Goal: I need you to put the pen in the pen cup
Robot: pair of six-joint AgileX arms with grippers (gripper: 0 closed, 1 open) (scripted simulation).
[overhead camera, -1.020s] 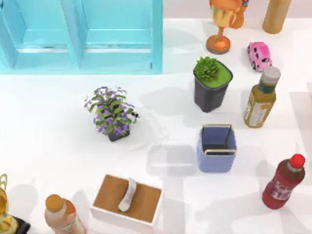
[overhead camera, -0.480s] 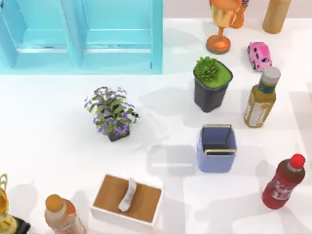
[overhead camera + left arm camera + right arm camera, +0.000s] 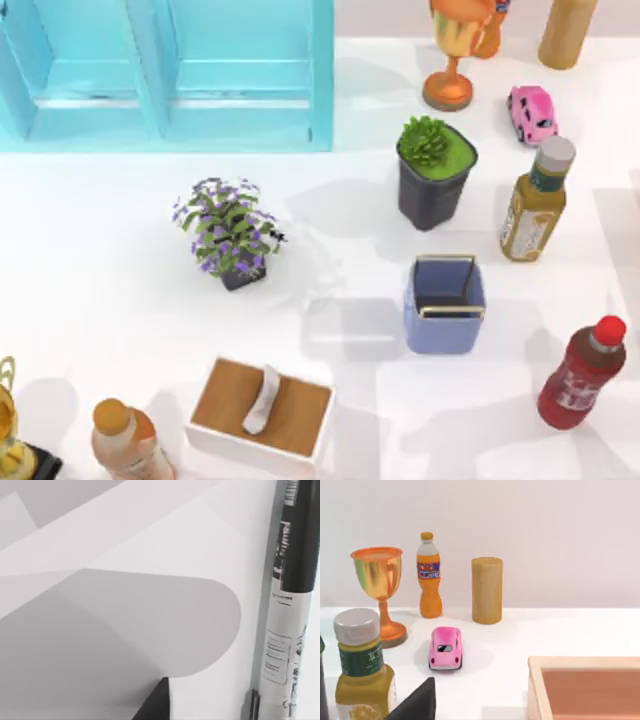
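Pen (image 3: 292, 605) first: in my left wrist view it is a slim straight barrel, glossy black at one end and light grey-white with fine print along the other. It lies flat on the white desk (image 3: 150, 540) at the right edge of the frame, cut off at both top and bottom. I cannot match that spot to anywhere in the top view.

The pen cup (image 3: 445, 318) sits right of centre in the top view. It is a square periwinkle-blue cup with rounded corners, a thin golden rim and a dark inside. A thin dark line stands near its right inner wall, and I cannot make out what it is.

A dark wedge of the left gripper (image 3: 157, 702) pokes in at the bottom of the left wrist view. A similar wedge of the right gripper (image 3: 417, 702) shows at the lower left of the right wrist view. I cannot tell whether either gripper is spread or pressed together.

Compared with half a second ago, the cup has not shifted.
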